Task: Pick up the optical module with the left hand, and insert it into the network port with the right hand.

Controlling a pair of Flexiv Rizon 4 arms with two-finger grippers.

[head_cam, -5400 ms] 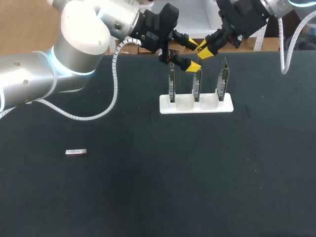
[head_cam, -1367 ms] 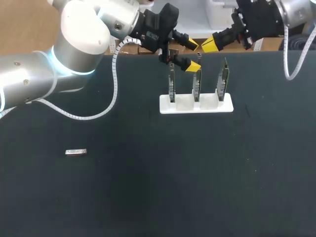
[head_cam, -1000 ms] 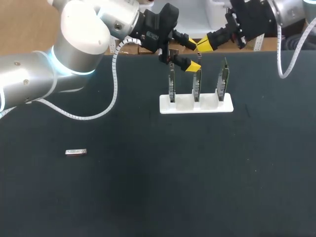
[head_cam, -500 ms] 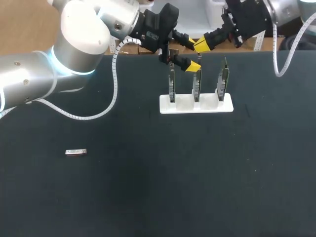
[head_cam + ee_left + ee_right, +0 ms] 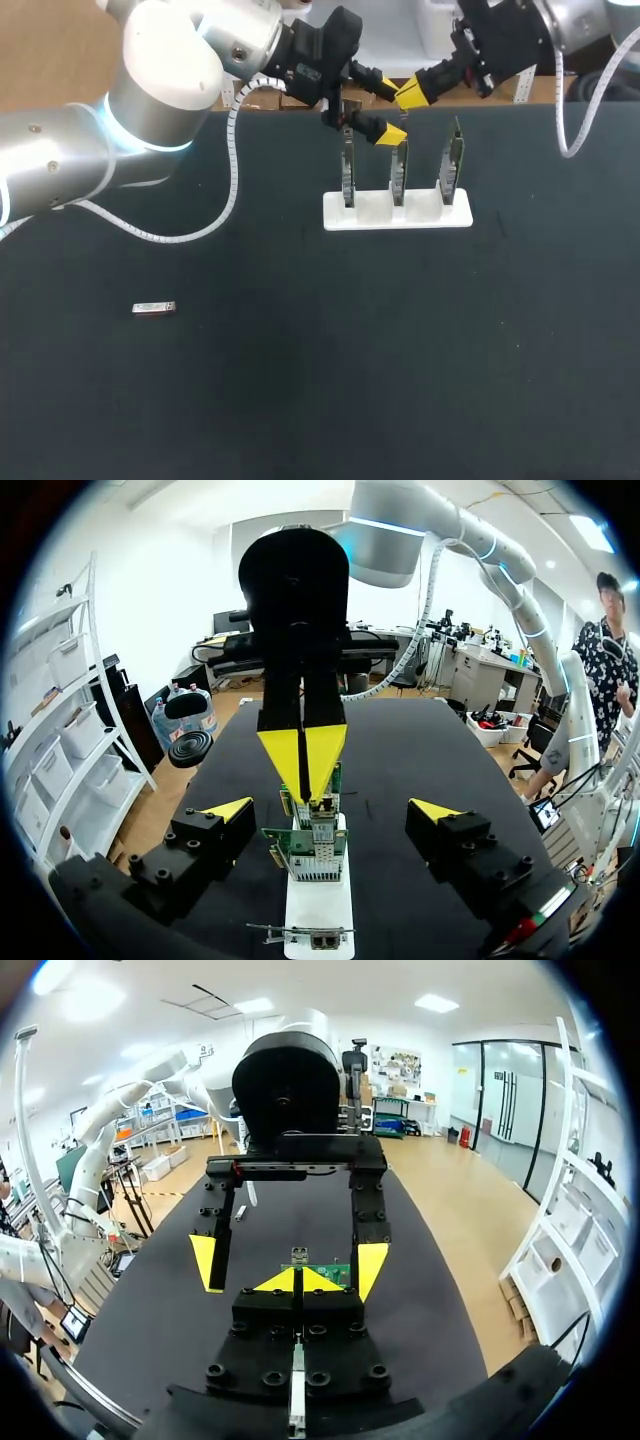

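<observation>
The optical module (image 5: 153, 308), a small silver bar, lies alone on the black table at the left, far from both grippers. My left gripper (image 5: 392, 113) hangs open above the white stand (image 5: 397, 212), which holds three upright circuit boards (image 5: 398, 168). In the left wrist view its fingers (image 5: 228, 810) spread wide on either side of the stand (image 5: 318, 908), with my right gripper's tips between them. My right gripper (image 5: 412, 93) is shut and empty. It faces the left one tip to tip above the boards (image 5: 325, 1273), its yellow tips (image 5: 303, 760) pressed together.
The stand sits at the back middle of the table, close to the far edge. A board (image 5: 312, 938) with a port lies nearest the left wrist, at the stand's end. Dark tabletop (image 5: 350, 350) stretches across the front and right.
My right gripper has drifted a little to the left, toward the left gripper's fingers, and closed. The left arm, the stand and the module have not moved.
</observation>
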